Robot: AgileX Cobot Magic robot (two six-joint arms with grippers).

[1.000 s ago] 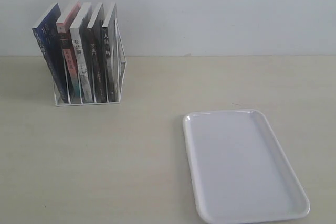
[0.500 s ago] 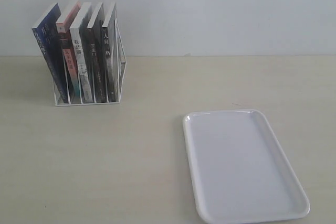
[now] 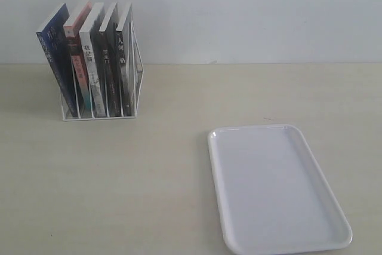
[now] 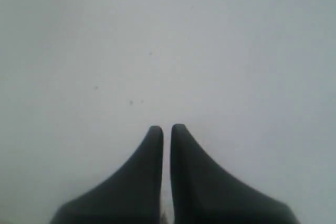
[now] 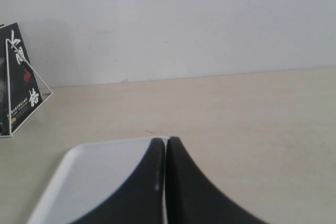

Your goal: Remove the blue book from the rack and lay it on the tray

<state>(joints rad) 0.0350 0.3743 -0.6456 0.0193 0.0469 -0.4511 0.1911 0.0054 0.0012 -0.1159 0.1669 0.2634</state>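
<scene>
The blue book [image 3: 57, 64] stands leaning at the left end of the white wire rack [image 3: 134, 79] at the table's back left, next to a pink-red-spined book [image 3: 76, 58]. The white tray [image 3: 274, 186] lies flat at the front right with nothing on it. Neither arm shows in the exterior view. My left gripper [image 4: 166, 128] is shut and faces a plain grey-white surface. My right gripper [image 5: 166, 140] is shut, holding nothing, its tips over the tray's [image 5: 89, 177] far edge; the rack's end [image 5: 31, 85] shows far off to one side.
Three more books, white, grey and black [image 3: 110, 58], fill the other rack slots. A pale wall [image 3: 239, 10] rises behind the beige table [image 3: 149, 171]. The outermost black book [image 5: 16, 77] shows in the right wrist view.
</scene>
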